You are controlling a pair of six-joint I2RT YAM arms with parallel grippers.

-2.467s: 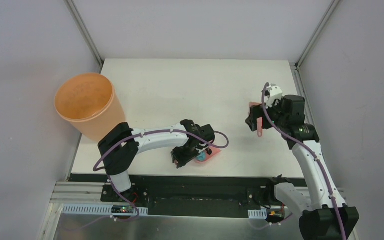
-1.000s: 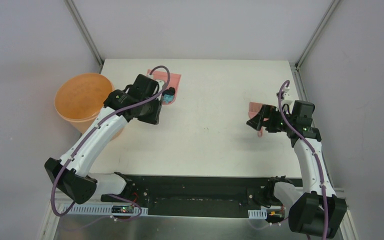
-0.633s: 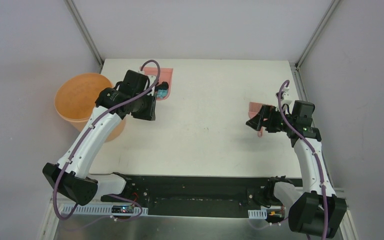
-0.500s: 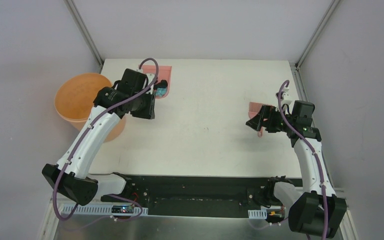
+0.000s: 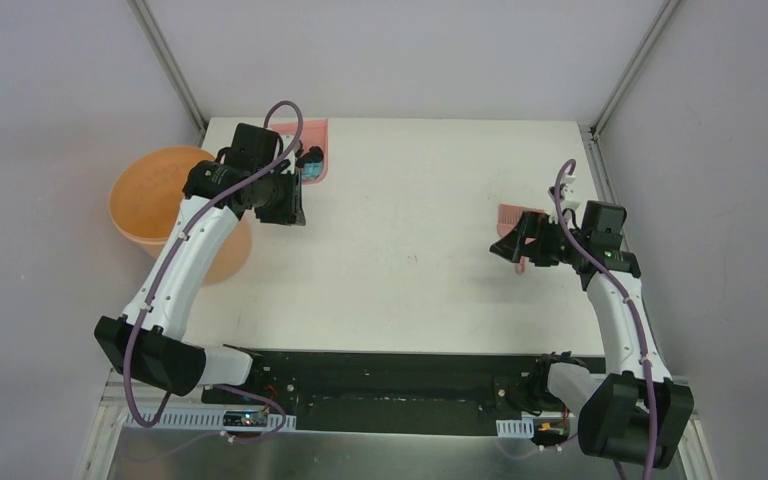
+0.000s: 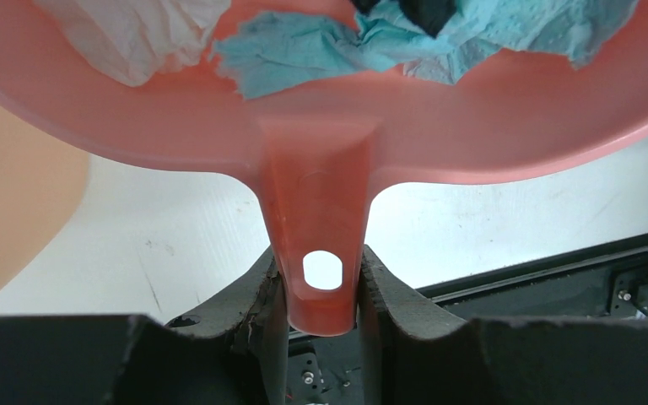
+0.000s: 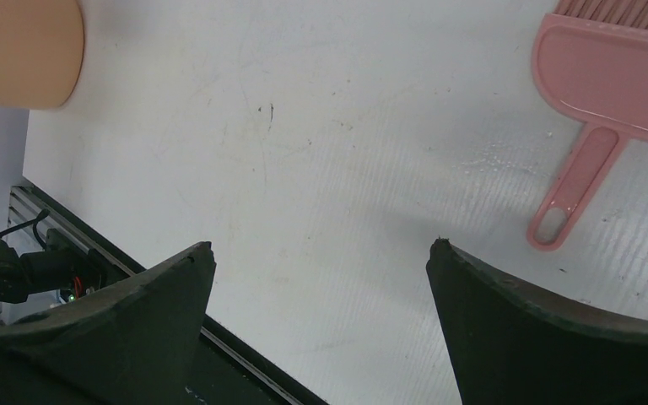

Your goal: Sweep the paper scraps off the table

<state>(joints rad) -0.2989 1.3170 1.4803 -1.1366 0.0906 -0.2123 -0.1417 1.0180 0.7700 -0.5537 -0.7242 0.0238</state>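
Clamped by its handle in the left gripper [image 6: 321, 291]: dustpan [image 6: 489, 126] with scraps [image 6: 304, 51] heaped inside, near the far-left corner of the table [image 5: 410, 250], just beside the bucket [image 5: 155, 195]. Spread wide above open table on the right side: right gripper [image 7: 321, 249], holding nothing, brush [image 7: 612, 84] lying flat nearby.

Salmon-pink on the dustpan [image 6: 321, 152], plain. Teal, white and black among the paper scraps [image 6: 304, 51] inside. Matte white across the worktop [image 5: 410, 200], black along its front edge. Pale orange for the bucket [image 5: 145, 195]. Same pink on the brush [image 7: 616, 76].
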